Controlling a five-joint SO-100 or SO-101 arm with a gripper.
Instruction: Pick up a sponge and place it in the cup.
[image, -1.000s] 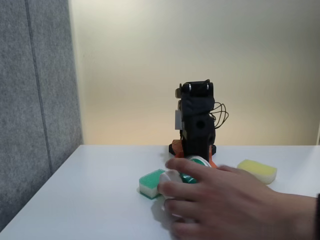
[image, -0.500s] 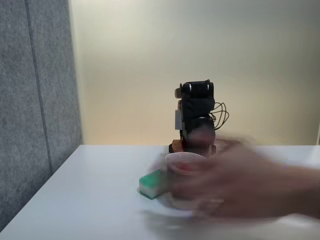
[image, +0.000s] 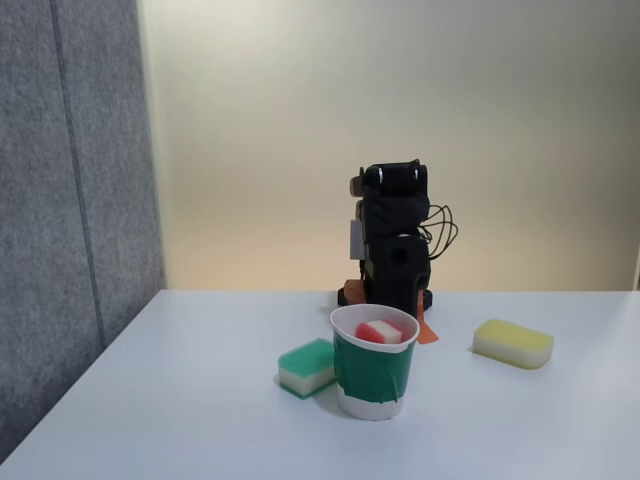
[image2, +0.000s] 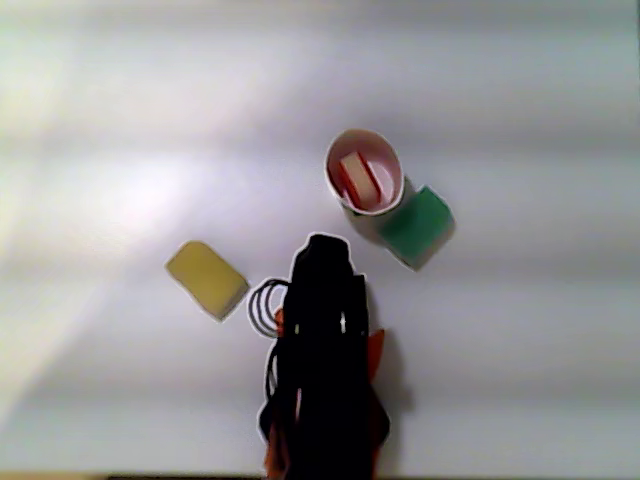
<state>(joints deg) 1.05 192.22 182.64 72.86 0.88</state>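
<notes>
Gone is the person's hand; we see the red-topped sponge (image: 385, 332) already standing tilted inside the cup (image: 372, 378), mid-surface ahead of the folded arm (image2: 325, 340). Whether the jaws are parted, we cannot tell.

Person's hand gone from the table (image: 180, 400); cup (image: 373, 375) now upright, unobscured, sponge (image: 384, 331) inside.
</notes>
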